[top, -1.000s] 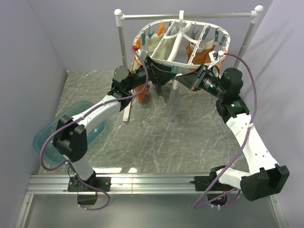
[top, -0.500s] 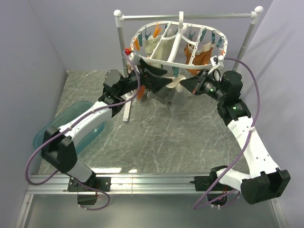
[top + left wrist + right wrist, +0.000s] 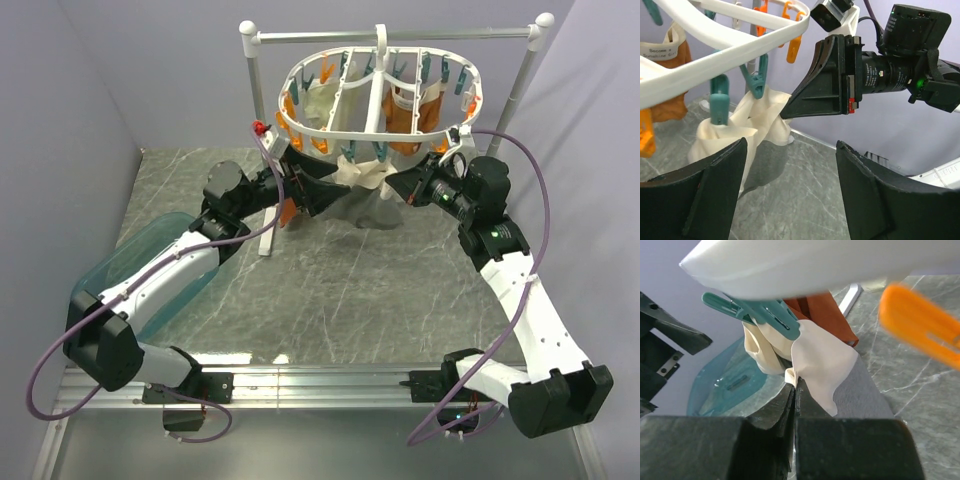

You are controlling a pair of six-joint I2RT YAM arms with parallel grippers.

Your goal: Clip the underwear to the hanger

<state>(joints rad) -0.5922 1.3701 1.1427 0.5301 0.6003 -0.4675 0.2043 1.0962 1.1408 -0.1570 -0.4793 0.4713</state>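
Observation:
The white oval hanger (image 3: 300,128) hangs from the rail, with orange and teal pegs round its rim. The cream-and-grey underwear (image 3: 368,190) hangs under its near rim, held by two teal pegs (image 3: 720,102). My right gripper (image 3: 393,186) is shut on a cream edge of the underwear (image 3: 825,360), just below a teal peg (image 3: 765,315) that bites the cloth. My left gripper (image 3: 335,192) is open and empty, just left of the underwear (image 3: 747,127) and apart from it. In the left wrist view its wide-set fingers (image 3: 695,195) frame part of the underwear and the table behind it, and the right gripper (image 3: 820,85) shows ahead.
The silver rail stand (image 3: 400,35) with white knobs carries the hanger. Rust-orange garments (image 3: 415,110) and a plain cream garment (image 3: 322,100) hang from other pegs. A teal bin (image 3: 150,268) lies at the table's left edge. Grey walls close in on both sides.
My left gripper has drawn back down and left from the hanger and stands open. The hanger has swung back to level. The underwear now hangs from the pegs with the right gripper still on it.

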